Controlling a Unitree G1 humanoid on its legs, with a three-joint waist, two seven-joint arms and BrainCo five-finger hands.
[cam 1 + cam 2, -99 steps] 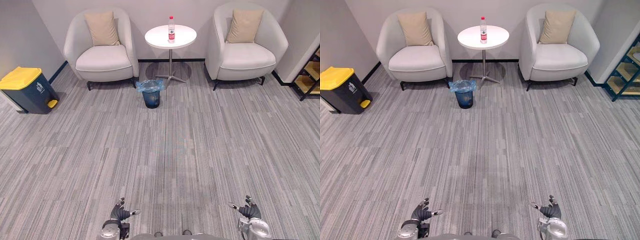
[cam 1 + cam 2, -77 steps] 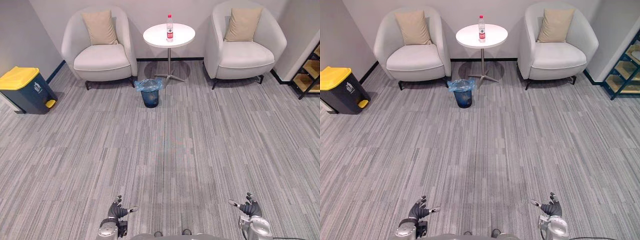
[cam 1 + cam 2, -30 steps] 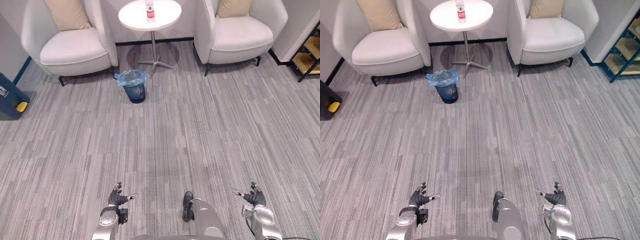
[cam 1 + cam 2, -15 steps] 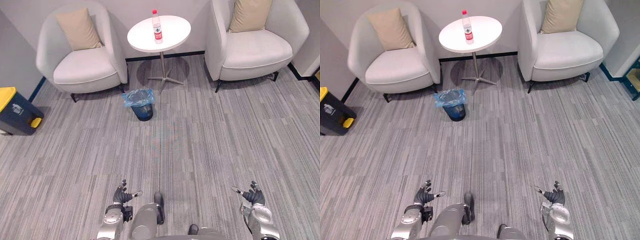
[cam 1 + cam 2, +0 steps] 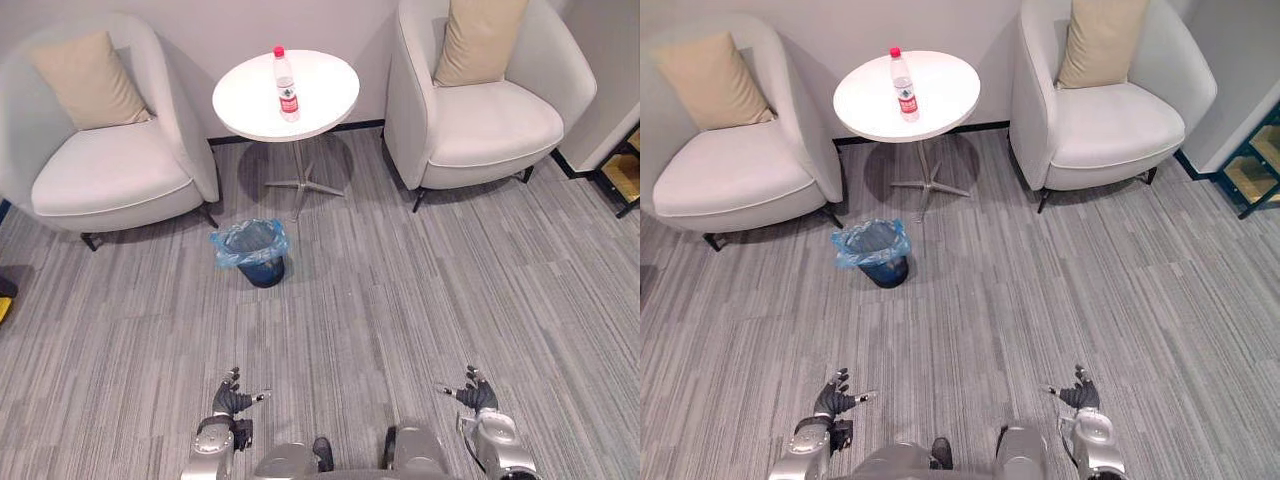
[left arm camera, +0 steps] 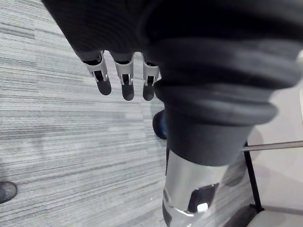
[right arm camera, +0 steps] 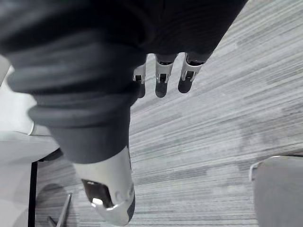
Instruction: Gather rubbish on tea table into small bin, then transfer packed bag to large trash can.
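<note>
A clear plastic bottle (image 5: pixel 286 86) with a red cap and red label stands upright on the round white tea table (image 5: pixel 320 95) at the back. In front of the table, on the carpet, sits the small dark bin (image 5: pixel 257 256) lined with a blue bag. My left hand (image 5: pixel 229 406) hangs low at the bottom left, fingers relaxed and holding nothing. My right hand (image 5: pixel 478 399) hangs at the bottom right, likewise open and holding nothing. Both are far from the table. Straight fingers (image 6: pixel 124 80) show over carpet in the left wrist view, and fingers (image 7: pixel 161 78) in the right wrist view.
Two pale armchairs flank the table, one at the left (image 5: pixel 95 175) and one at the right (image 5: pixel 490 110), each with a beige cushion. Grey striped carpet (image 5: pixel 400 300) lies between me and the bin. A wooden shelf corner (image 5: pixel 625 170) shows at the right edge.
The camera has come closer to the table and bin, so they appear larger and lower; the yellow-lidded can has slid out past the left edge. Both hands stay low and open.
</note>
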